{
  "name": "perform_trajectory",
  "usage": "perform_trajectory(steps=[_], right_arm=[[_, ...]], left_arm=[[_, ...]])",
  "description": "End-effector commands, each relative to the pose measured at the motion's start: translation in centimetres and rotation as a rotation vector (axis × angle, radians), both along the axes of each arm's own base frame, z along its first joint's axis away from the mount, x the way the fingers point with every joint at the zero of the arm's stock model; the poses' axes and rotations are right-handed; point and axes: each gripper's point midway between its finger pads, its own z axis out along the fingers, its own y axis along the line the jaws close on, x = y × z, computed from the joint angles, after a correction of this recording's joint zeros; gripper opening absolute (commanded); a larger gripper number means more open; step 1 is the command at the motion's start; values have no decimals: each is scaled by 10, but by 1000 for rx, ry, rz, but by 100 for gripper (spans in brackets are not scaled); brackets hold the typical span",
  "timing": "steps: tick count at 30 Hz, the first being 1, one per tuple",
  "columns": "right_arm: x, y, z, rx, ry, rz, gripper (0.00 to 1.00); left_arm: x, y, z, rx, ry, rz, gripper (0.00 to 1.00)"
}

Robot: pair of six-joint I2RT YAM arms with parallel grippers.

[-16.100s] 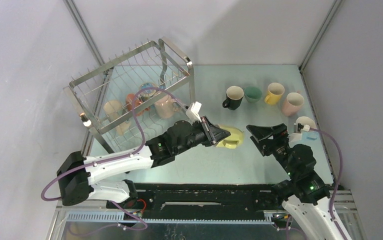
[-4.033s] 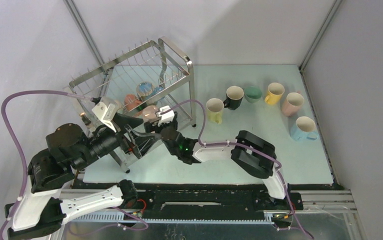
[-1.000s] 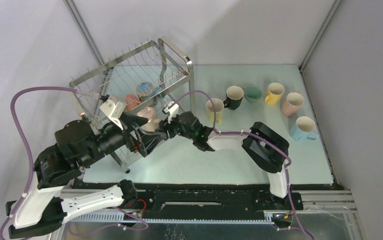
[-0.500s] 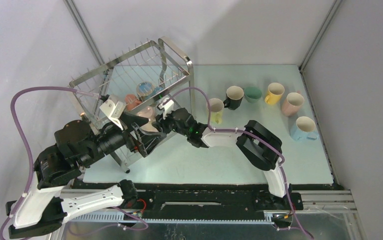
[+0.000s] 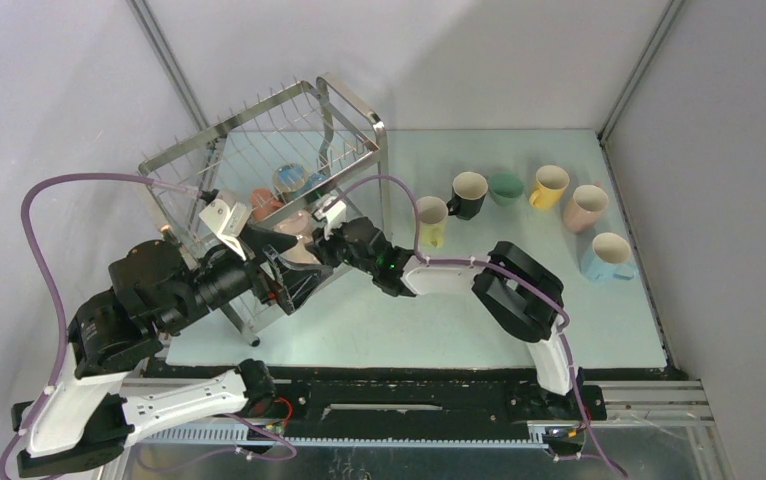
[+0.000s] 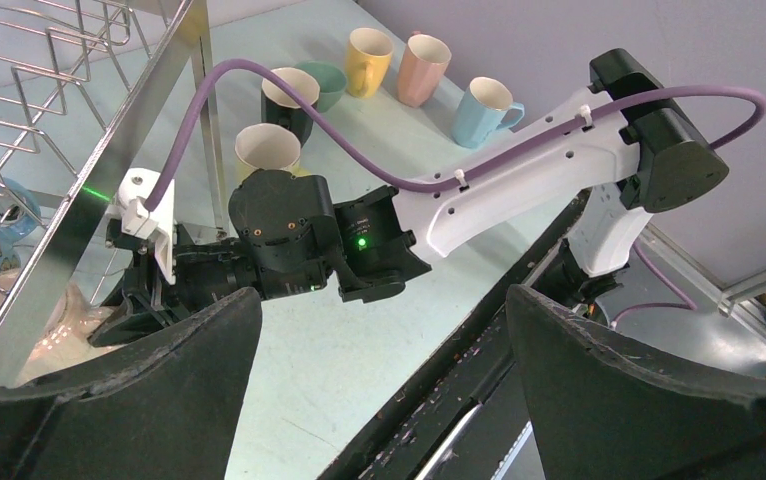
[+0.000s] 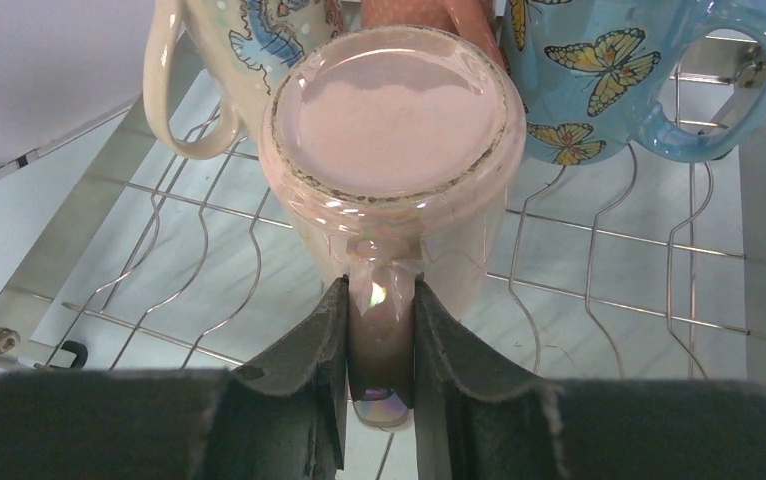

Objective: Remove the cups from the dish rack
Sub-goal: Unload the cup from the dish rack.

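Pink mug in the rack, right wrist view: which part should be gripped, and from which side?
Its loop handle. The pink mug lies base toward the camera on the dish rack, handle jutting to the near side, other mugs crowded behind. Come from that near side, one finger on each flank of the loop, where the right gripper is now.

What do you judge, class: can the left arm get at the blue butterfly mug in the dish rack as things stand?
Probably not. The right gripper, pinching the pink mug by its handle, sits in the dish rack directly before the blue butterfly mug, blocking the open left gripper behind it.
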Motion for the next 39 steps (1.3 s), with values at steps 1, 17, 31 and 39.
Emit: perform_trajectory(steps=[1,17,31,39], right_arm=[[-4,8,50,112,-80,-26,0],[-17,-3,101,299,-107,-99,0],[-29,-19,135,376,-135,-122,0],[-32,-32,148,399,-142,-146,0]], left_arm=[[2,1,6,-31,-7,15,100],[1,11,13,-73,-18,49,100],[2,14,15,-100,-16,66,100],[3,15,16,-118,-11,79,100]])
